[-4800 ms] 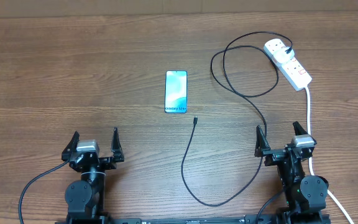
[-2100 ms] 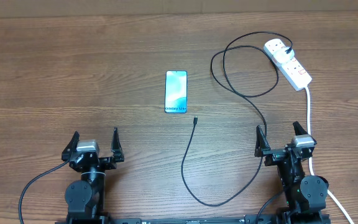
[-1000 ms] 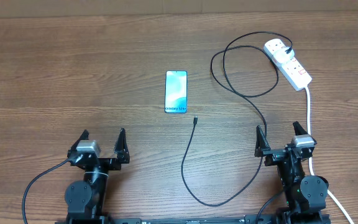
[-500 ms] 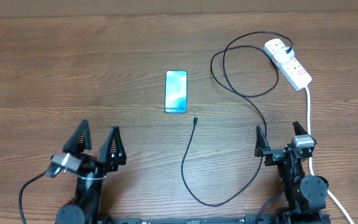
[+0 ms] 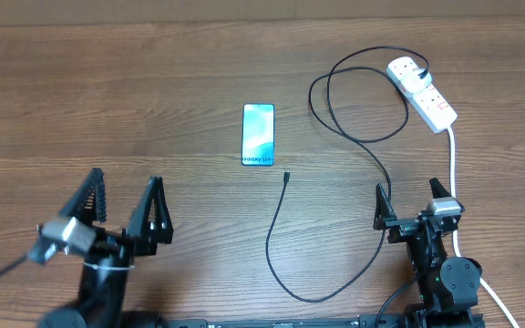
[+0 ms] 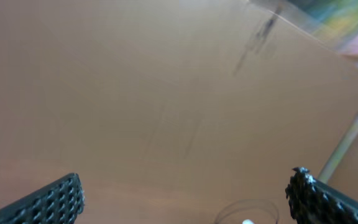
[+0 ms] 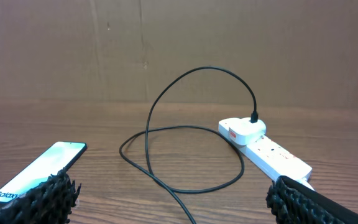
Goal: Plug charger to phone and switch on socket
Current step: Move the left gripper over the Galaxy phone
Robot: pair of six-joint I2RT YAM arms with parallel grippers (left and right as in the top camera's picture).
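Note:
The phone (image 5: 258,134) lies flat mid-table with its light blue screen up; in the right wrist view the phone (image 7: 42,169) is at lower left. The charger (image 5: 279,219) is a thin black cable. Its connector tip (image 5: 286,176) rests just below and right of the phone, apart from it. Its white plug (image 5: 407,68) sits in the socket (image 5: 429,96), a white power strip at the far right. My left gripper (image 5: 124,180) is open and raised near the front left, holding nothing. My right gripper (image 5: 406,188) stands open at the front right, also holding nothing.
A thick white cord (image 5: 452,159) runs from the socket down past my right arm. The charger's loops (image 7: 185,134) spread between the phone and the socket (image 7: 269,152). A brown cardboard wall (image 6: 166,93) fills the blurred left wrist view.
My left arm has swung left and tilted up, so its camera now faces the cardboard wall. The right arm, phone, charger and socket have not moved.

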